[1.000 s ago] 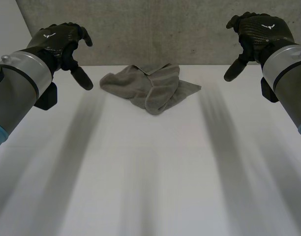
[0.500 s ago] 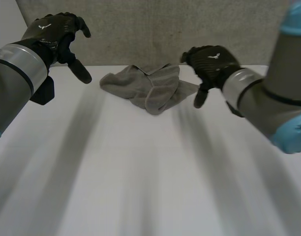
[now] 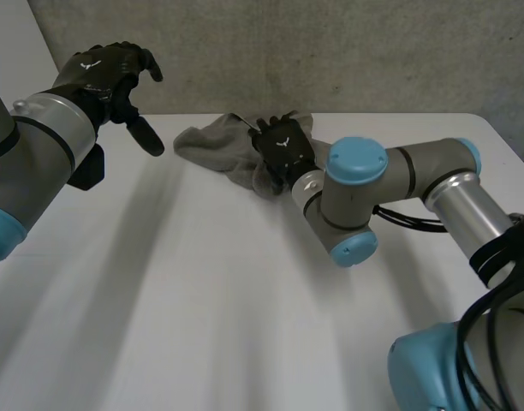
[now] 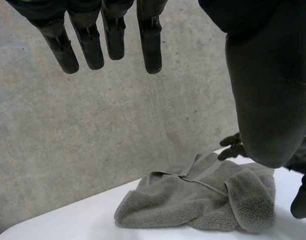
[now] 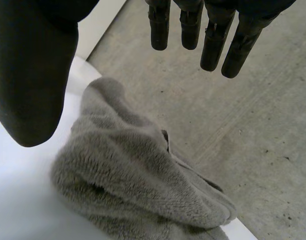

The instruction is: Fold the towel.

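A crumpled grey towel lies bunched near the table's far edge, in front of a concrete wall. My right hand hovers over the towel's right part, fingers straight and spread, holding nothing. In the right wrist view the towel lies below the open fingers and thumb. My left hand hangs in the air left of the towel, open. In the left wrist view the towel lies well beyond its straight fingers, with the right hand at the towel's right end.
The white table stretches wide in front of the towel. A grey concrete wall rises just behind the table's far edge. My right arm reaches across the table's right half.
My right hand has swung in from the far right and come down over the towel's right part. The left hand has barely moved. The towel lies as before.
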